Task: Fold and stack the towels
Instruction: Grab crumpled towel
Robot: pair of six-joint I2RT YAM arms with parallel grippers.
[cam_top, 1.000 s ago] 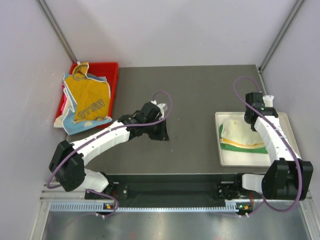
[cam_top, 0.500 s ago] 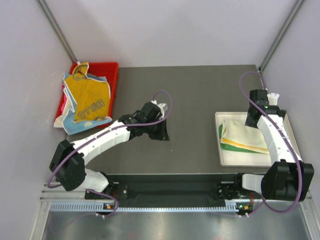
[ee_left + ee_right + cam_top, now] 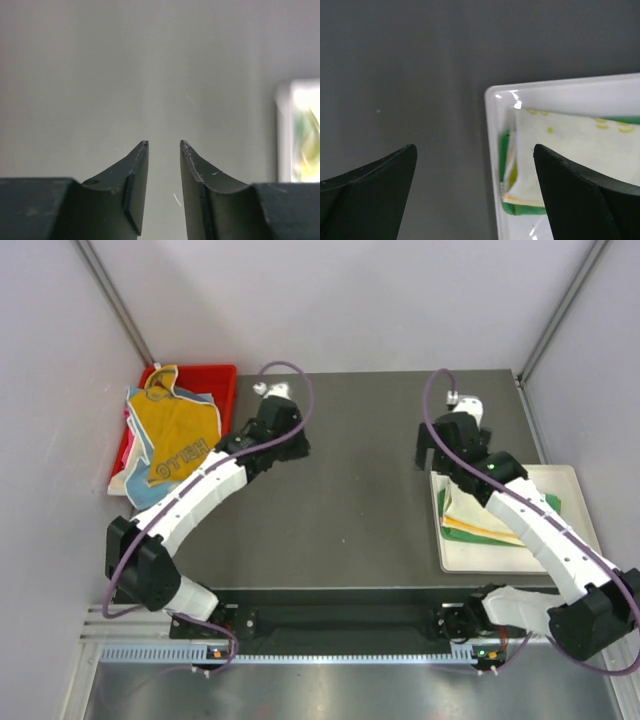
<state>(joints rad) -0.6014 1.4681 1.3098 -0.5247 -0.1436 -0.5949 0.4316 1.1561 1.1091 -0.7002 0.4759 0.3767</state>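
An orange-yellow "HELLO" towel [image 3: 180, 435] lies crumpled over a light blue towel [image 3: 150, 490] in the red bin. A folded yellow pastel towel [image 3: 480, 508] [image 3: 570, 150] rests on a folded green towel [image 3: 470, 533] [image 3: 520, 209] in the white tray. My left gripper [image 3: 290, 445] [image 3: 164, 145] hovers over bare table right of the bin, its jaws a little apart with nothing between them. My right gripper [image 3: 432, 455] [image 3: 474, 147] is wide open above the tray's far-left corner and holds nothing.
The red bin [image 3: 222, 375] stands at the table's back left. The white tray [image 3: 575, 475] [image 3: 492, 150] sits at the right edge and shows blurred at the right of the left wrist view [image 3: 300, 130]. Grey walls enclose the table.
My right gripper opened, let go of the yellow towel on the tray and moved back and left off it. My left arm swung from the table's middle toward the bin and parted its jaws.
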